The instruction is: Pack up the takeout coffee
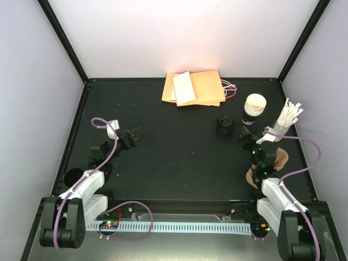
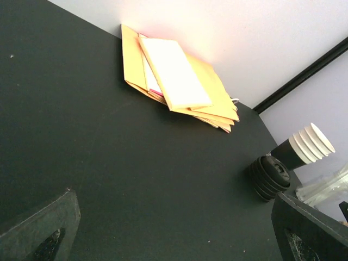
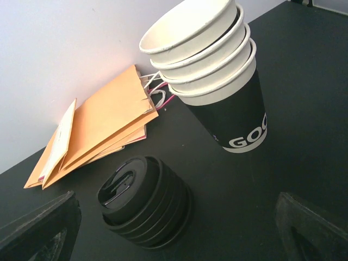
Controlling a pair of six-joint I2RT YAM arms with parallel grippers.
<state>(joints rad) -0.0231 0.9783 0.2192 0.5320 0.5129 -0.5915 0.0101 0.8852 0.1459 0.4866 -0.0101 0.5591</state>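
We're seemingly at the start, left gripper (image 2: pixel 174 239) and right gripper (image 3: pixel 174 231) wide open and empty, next we'd peel one off the cup stack (image 3: pixel 217 70)

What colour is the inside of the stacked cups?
The stacked cups are cream-white inside, black outside; the right wrist view shows it best.
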